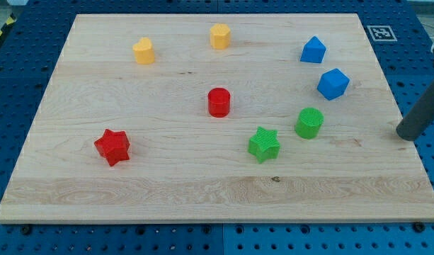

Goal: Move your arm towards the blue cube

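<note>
Right of the blue cube (333,83), my tip (403,134) rests on wood.

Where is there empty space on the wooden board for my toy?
The widest bare stretch runs along the view's bottom, below the red star block and green star block. The view's right is crowded: blue cube, blue pointed block, green cylinder, my tip.
</note>
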You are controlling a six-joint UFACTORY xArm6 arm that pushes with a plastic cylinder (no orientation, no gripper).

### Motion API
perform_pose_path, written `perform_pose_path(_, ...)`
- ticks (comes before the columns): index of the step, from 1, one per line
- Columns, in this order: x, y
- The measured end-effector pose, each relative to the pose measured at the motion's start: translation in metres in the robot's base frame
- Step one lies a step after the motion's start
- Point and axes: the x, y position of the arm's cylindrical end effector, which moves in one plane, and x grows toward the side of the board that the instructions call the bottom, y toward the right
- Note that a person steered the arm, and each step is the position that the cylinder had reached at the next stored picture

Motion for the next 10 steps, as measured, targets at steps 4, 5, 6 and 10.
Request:
perform_pose_path(4, -0.031, 0.001)
perform_pose_path(5, -0.042, 0.001)
perform_pose_path(6, -0.043, 0.001)
perform_pose_path(10, -0.056, 0.001)
